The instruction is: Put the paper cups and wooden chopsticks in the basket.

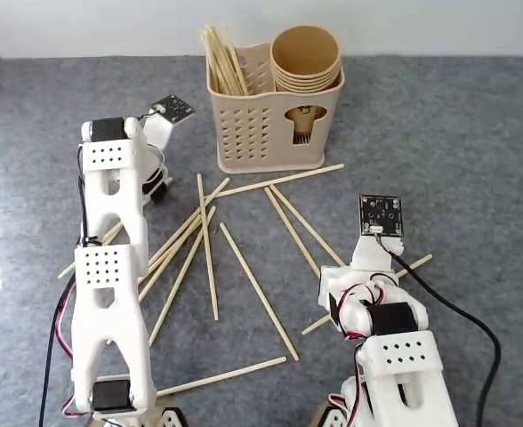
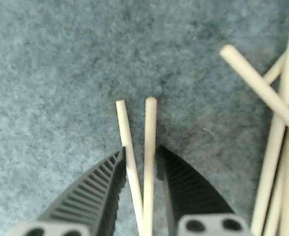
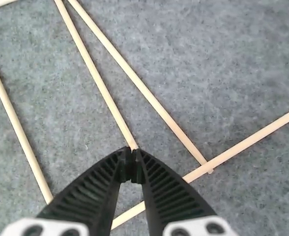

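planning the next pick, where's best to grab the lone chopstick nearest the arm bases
Grip the lone chopstick near its middle, coming straight down and pinching across its thin width. It lies flat on the carpet, its middle clear of the other sticks, so it should lift balanced.

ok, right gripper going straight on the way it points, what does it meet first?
The near end of a chopstick, which lies right at the right gripper's shut tips and runs on ahead of them. It may be touching them; depth is unclear.
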`<state>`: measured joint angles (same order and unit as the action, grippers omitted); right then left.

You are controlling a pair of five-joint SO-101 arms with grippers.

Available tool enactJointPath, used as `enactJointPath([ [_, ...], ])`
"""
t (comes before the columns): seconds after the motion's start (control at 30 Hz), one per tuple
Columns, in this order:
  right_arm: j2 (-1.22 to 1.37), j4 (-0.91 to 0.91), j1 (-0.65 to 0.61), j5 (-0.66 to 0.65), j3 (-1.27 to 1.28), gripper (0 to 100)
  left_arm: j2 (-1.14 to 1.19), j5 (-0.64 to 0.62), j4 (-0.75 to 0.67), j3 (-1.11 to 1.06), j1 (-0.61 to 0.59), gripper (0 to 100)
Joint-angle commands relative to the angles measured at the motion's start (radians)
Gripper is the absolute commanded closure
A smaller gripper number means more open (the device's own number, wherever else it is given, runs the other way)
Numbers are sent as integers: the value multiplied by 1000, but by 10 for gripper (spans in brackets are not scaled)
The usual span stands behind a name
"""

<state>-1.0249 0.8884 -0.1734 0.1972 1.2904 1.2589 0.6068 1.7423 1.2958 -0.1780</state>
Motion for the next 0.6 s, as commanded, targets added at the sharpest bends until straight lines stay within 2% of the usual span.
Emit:
enactJointPath([
  [0.0, -15, -16, -5, -9, -8, 991, -9, 15, 11, 18, -15, 942],
  [0.1, -15, -16, -5, -9, -8, 991, -9, 15, 11, 19, -15, 984],
  [0.57, -15, -15, -5, -9, -8, 991, -75, -15, 14, 35, -31, 988],
])
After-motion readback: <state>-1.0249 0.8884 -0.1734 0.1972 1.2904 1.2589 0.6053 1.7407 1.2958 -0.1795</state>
